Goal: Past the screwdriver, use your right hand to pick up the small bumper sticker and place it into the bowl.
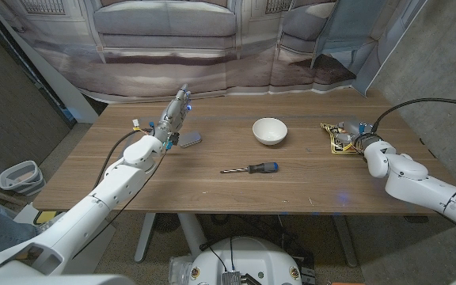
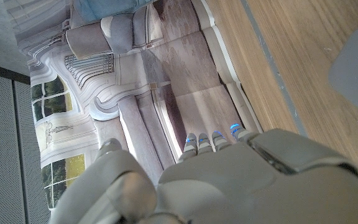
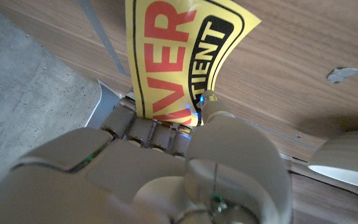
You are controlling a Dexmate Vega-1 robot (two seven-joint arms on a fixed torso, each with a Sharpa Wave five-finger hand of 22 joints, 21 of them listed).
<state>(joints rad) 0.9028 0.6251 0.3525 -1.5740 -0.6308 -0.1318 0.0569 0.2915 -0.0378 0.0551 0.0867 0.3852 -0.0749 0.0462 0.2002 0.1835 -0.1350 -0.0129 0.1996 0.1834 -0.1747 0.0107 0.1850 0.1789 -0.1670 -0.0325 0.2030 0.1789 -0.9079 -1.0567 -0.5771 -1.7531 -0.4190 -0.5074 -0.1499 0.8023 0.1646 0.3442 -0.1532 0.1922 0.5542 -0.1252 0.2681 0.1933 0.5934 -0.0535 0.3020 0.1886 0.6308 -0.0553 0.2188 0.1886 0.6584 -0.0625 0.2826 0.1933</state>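
Table [image 1: 212, 190] first: bowl [image 1: 269, 131] sits upper centre, screwdriver [image 1: 252, 169] mid-frame below it. Right hand [image 1: 353, 142] at right edge, fingers [image 3: 143, 129] pinching the sticker [image 3: 173, 56]. Left hand [image 1: 174, 117] upper left, holding nothing, fingers extended. Lift clear, swing left, release only once over the bowl.

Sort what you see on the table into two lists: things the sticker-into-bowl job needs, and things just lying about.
Needed:
bumper sticker, pinched in the right robot hand
bowl

Lying about:
screwdriver
small grey object beside the left robot hand
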